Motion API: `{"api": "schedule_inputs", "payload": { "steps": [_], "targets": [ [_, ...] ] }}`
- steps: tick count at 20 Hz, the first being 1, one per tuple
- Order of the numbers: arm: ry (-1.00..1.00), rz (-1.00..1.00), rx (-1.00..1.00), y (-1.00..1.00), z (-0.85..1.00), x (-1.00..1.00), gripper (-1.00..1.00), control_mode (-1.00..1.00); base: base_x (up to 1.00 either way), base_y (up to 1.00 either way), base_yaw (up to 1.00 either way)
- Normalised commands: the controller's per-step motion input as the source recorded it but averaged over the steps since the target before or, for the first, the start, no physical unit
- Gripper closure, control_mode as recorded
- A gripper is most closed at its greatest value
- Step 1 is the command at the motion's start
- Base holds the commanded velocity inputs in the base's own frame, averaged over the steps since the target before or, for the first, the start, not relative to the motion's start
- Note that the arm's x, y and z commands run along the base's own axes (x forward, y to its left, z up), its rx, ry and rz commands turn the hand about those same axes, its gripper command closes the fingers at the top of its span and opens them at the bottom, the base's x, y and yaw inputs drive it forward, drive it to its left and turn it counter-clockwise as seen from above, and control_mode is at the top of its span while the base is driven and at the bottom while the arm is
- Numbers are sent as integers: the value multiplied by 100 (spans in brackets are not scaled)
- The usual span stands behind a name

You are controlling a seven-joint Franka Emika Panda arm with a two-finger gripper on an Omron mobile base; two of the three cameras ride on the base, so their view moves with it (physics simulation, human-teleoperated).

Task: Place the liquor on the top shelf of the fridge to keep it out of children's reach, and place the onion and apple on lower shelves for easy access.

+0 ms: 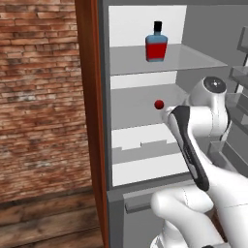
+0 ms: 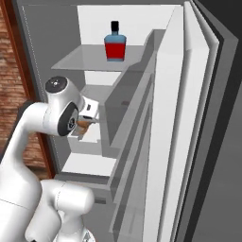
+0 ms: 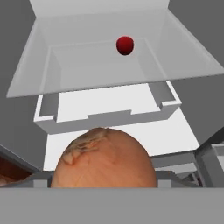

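The onion (image 3: 105,158) sat right up against the hand, between the gripper's fingers, so close in the hand view that it hid the fingertips. In the right base view a tan patch showed at the gripper (image 2: 84,124), just under the white hand. The jaws stood partly apart and looked clamped on the onion, though the contact itself could not be seen.

Ahead of the hand and a little below it lay a lower shelf (image 3: 52,83) of the fridge (image 1: 104,145). The apple (image 3: 125,45) rested on that shelf, towards its back and slightly to the right of the hand's line. Directly ahead and lower was the white drawer front (image 3: 105,119) under that shelf. The onion was round, so it had no long axis to line up. What mattered was height: the shelf board appeared to sit below the onion's level, so the hand could probably push forward over the board.

The fridge stood open. The bottle (image 1: 156,44) stood upright on the top shelf (image 1: 193,60), well above the hand and far back. In the left base view the apple (image 1: 159,104) was just beyond the gripper's tip, alone on its shelf. The onion was not yet set down.
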Motion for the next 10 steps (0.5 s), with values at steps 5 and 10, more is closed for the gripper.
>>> {"api": "schedule_inputs", "payload": {
  "steps": [5,10],
  "targets": [
    [7,0,0,0,-12,60,100,-100,0,0,0],
    [9,0,0,0,-2,62,100,-100,0,0,0]
  ]
}}
